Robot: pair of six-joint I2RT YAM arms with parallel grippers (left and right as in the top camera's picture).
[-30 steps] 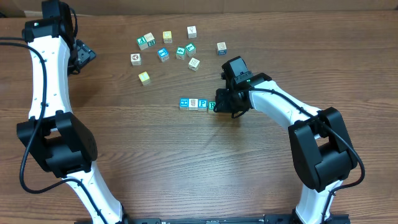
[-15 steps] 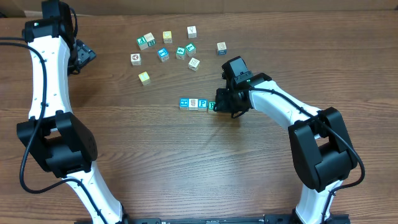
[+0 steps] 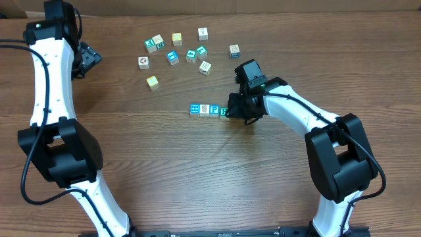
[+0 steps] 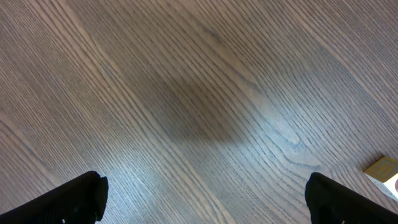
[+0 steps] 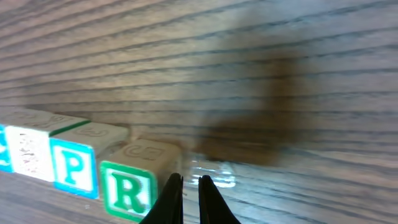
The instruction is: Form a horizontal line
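The horizontal line (image 3: 209, 110) is a straight row of four small cubes at the table's middle: blue, white with a grey picture, blue letter, green letter. In the right wrist view the blue P cube (image 5: 74, 168) and the green R cube (image 5: 127, 190) stand side by side. My right gripper (image 3: 232, 112) is shut and empty, its fingertips (image 5: 189, 186) right beside the R cube's right end. My left gripper (image 3: 89, 59) is open and empty at the far left back, over bare wood (image 4: 205, 199).
Several loose cubes (image 3: 174, 49) lie scattered at the back of the table, among them a yellow one (image 3: 152, 82) nearest the row. One loose cube (image 4: 385, 174) shows at the right edge of the left wrist view.
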